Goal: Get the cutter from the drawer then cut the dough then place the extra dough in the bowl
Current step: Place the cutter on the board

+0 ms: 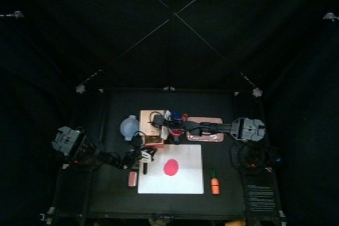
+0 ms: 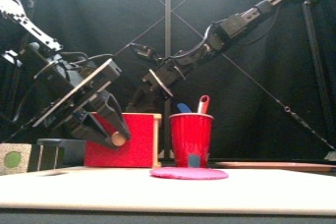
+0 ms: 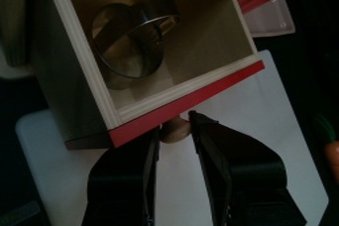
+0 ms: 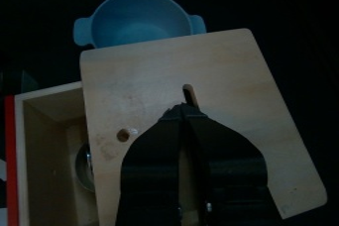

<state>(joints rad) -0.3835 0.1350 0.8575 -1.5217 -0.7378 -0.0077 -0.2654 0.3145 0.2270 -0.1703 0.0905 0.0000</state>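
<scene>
1. Black table (image 1: 109,192), curtains (image 1: 169,32) behind; your white board (image 1: 193,177) carries the red dough (image 1: 169,165).
2. Drawer (image 3: 185,103) stands open, cutter (image 3: 133,37) lying inside; left gripper (image 3: 177,128) pinches its knob (image 3: 175,137).
3. Right gripper (image 4: 185,106), jaws together, rests on the box top (image 4: 239,81), bowl (image 4: 139,22) beside it.

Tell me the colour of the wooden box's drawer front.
Red. The drawer front shows best in the front view.

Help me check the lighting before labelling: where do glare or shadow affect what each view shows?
Left wrist view: the round metal cutter glints inside the open drawer of the pale wooden box. Right wrist view: the box's top is evenly lit; the blue-grey bowl stands clear against black. Top view: the white cutting board is brightest; surroundings fall to black. Front view: the red cup is well lit.
</scene>
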